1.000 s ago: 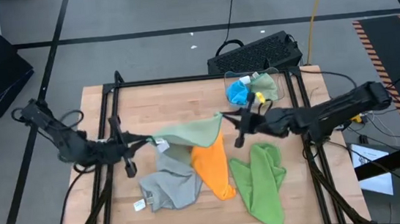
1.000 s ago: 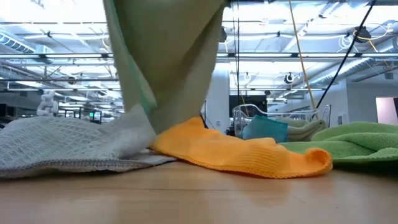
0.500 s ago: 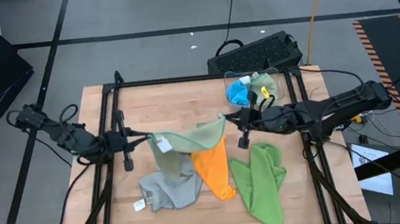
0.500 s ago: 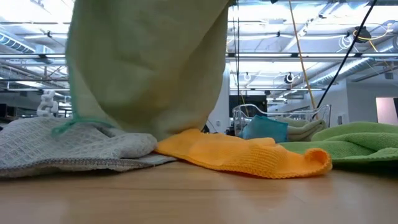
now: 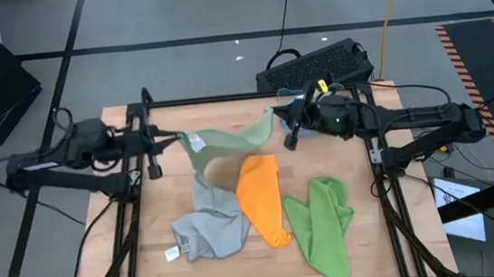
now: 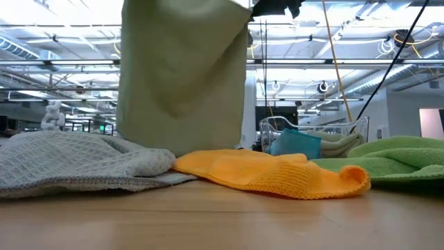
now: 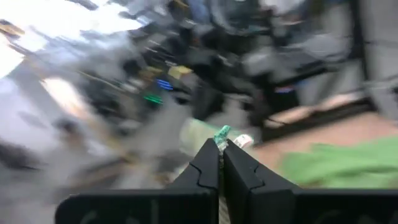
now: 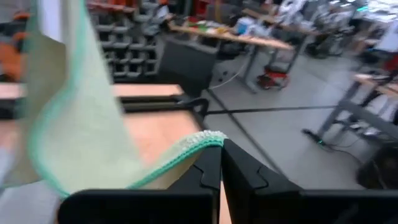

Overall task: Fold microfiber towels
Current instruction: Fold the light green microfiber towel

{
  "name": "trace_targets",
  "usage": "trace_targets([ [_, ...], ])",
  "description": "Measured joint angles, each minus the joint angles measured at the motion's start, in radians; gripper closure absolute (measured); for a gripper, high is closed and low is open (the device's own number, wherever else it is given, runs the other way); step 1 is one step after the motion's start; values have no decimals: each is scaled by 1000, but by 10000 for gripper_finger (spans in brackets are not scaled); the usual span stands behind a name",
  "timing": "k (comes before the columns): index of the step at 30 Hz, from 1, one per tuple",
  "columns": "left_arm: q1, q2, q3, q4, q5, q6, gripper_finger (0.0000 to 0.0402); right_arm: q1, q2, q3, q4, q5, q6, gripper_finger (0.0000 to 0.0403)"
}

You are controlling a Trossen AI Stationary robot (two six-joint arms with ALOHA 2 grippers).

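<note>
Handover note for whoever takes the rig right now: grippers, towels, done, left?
Left gripper: jaws shut on one top corner of the sage green towel.
Right gripper: jaws shut on the other top corner; the towel hangs spread between them over the table's far half.
Grey towel, orange towel, lime green towel: crumpled on the table.
Blue towel: in the clear bin.
Done: no fold visible.
Left: lay sage flat, fold; then the rest.
</note>
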Motion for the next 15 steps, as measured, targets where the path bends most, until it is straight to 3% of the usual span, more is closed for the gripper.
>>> trace_targets([
  [3,42,3,0,-115,182,-150,389,62,-19,0,-64,-6,37,403],
  [7,33,0,0,-320,276,-283,368,179,-38,0,-166,-24,123,403],
  [11,-11,8,-31,-429,222,-348,362,297,-36,0,-215,-58,206,403],
  [15,-65,24,-124,-322,154,-407,361,382,-1,-2,-246,-57,238,403],
])
